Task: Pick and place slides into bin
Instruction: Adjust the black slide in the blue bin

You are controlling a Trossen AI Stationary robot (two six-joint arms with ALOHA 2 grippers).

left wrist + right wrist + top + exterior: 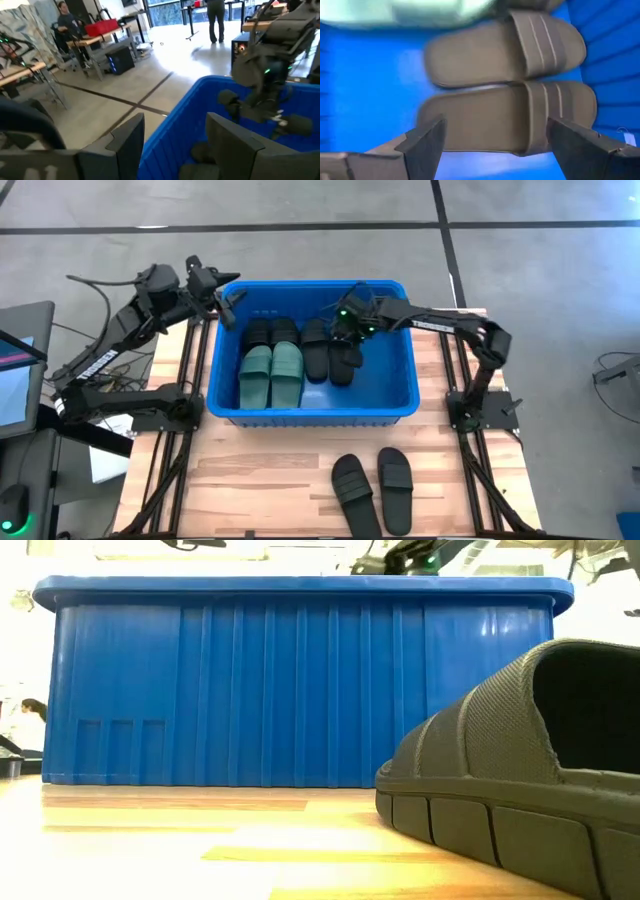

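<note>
The blue bin stands mid-table. In it lie two sage green slides side by side on its floor, with several black slides beside and behind them. Two more black slides lie flat on the table near its front edge; one looms close in the low view. My right gripper hangs open inside the bin just above two black slides, its fingers spread along the length of the nearer one without touching. My left gripper is open and empty over the bin's far left corner.
The bin's rolled rim and ribbed walls surround my right gripper. The bin floor's right part is bare blue. Bare wooden table lies left of the two loose slides. A person stands in the room beyond.
</note>
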